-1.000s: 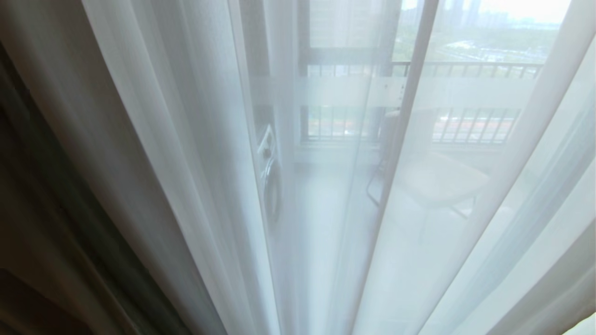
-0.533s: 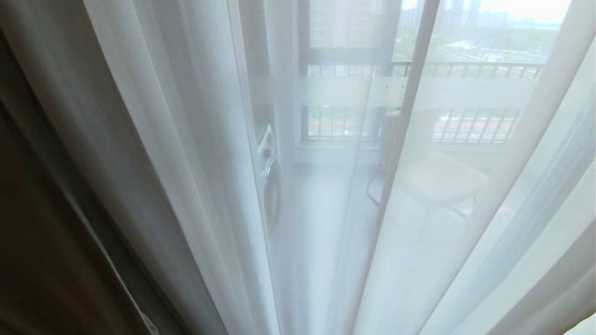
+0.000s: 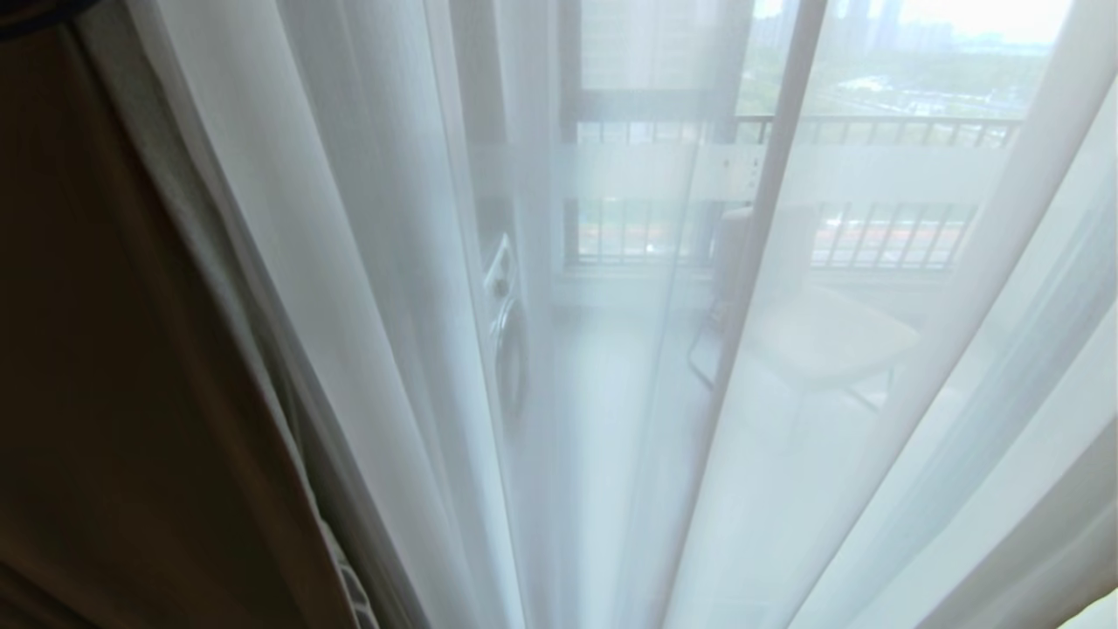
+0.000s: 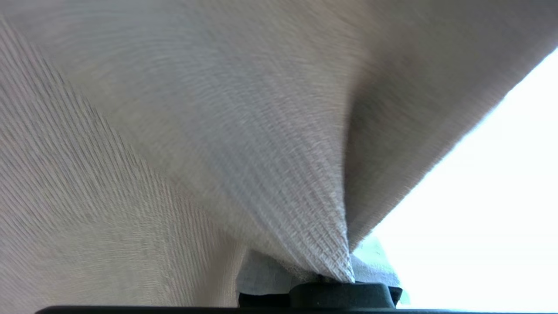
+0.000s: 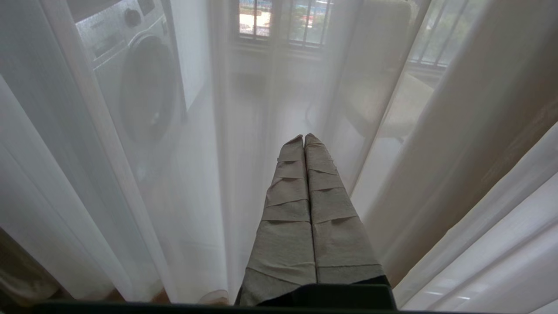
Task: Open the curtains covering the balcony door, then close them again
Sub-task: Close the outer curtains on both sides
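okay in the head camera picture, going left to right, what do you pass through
Heavy beige drape → white sheer curtain → washing machine seen through the sheer → black door frame post → chair on the balcony → more sheer folds.

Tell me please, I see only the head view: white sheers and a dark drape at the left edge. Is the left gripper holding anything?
Observer: Yes. In the left wrist view the left gripper is shut on a pinched fold of the beige drape.
Operator: And the right gripper, where is it?
Observer: The right gripper is shut and empty, and points at the white sheers without gripping them.
Operator: What stands behind the sheers low on the left?
Observer: The right wrist view shows a washing machine with a round door.
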### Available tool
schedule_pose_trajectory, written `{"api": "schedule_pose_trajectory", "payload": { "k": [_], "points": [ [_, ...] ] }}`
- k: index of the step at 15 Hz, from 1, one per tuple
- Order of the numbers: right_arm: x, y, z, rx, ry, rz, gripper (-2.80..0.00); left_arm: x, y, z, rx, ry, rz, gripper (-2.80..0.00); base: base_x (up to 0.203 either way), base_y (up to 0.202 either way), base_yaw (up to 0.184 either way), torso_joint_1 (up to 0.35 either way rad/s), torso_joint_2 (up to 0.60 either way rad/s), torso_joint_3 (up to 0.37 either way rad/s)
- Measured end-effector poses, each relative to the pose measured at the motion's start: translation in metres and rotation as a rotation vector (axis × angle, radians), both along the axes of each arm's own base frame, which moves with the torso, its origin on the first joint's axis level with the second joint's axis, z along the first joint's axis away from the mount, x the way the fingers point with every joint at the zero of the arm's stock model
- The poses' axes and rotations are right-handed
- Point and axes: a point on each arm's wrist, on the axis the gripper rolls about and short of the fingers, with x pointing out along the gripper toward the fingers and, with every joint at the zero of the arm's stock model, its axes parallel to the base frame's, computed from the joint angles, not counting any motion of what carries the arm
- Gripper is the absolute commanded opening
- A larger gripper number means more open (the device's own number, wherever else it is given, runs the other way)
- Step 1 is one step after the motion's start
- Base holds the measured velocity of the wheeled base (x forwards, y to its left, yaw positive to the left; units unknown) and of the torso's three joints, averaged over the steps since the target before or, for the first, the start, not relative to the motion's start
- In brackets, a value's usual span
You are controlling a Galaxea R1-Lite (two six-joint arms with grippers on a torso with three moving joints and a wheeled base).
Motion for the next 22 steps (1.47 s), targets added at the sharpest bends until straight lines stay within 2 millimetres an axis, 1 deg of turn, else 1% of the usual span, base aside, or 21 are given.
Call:
{"api": "schedule_pose_trajectory", "payload": {
  "k": [3, 5, 7, 10, 15, 17, 19, 22],
  "points": [
    [0.0, 0.0, 0.0, 0.0, 0.0, 0.0, -2.8, 0.0, -0.038, 0.001, 0.0, -0.006, -0.136, -2.8, 0.0, 0.0, 0.0, 0.0, 0.0, 0.0],
    [0.0, 0.0, 0.0, 0.0, 0.0, 0.0, -2.8, -0.002, -0.06, 0.001, -0.001, -0.01, -0.213, -2.8, 0.0, 0.0, 0.0, 0.0, 0.0, 0.0],
    [0.0, 0.0, 0.0, 0.0, 0.0, 0.0, -2.8, -0.003, -0.076, 0.0, -0.001, -0.009, -0.273, -2.8, 0.0, 0.0, 0.0, 0.0, 0.0, 0.0],
    [0.0, 0.0, 0.0, 0.0, 0.0, 0.0, -2.8, -0.004, -0.096, -0.001, -0.001, -0.004, -0.341, -2.8, 0.0, 0.0, 0.0, 0.0, 0.0, 0.0],
    [0.0, 0.0, 0.0, 0.0, 0.0, 0.0, -2.8, -0.004, -0.126, -0.002, -0.002, -0.007, -0.436, -2.8, 0.0, 0.0, 0.0, 0.0, 0.0, 0.0],
    [0.0, 0.0, 0.0, 0.0, 0.0, 0.0, -2.8, -0.004, -0.135, -0.003, -0.001, -0.005, -0.463, -2.8, 0.0, 0.0, 0.0, 0.0, 0.0, 0.0],
    [0.0, 0.0, 0.0, 0.0, 0.0, 0.0, -2.8, -0.003, -0.138, -0.004, 0.0, 0.002, -0.473, -2.8, 0.0, 0.0, 0.0, 0.0, 0.0, 0.0],
    [0.0, 0.0, 0.0, 0.0, 0.0, 0.0, -2.8, -0.001, -0.138, -0.007, 0.002, 0.016, -0.468, -2.8, 0.0, 0.0, 0.0, 0.0, 0.0, 0.0]
  ]
}}
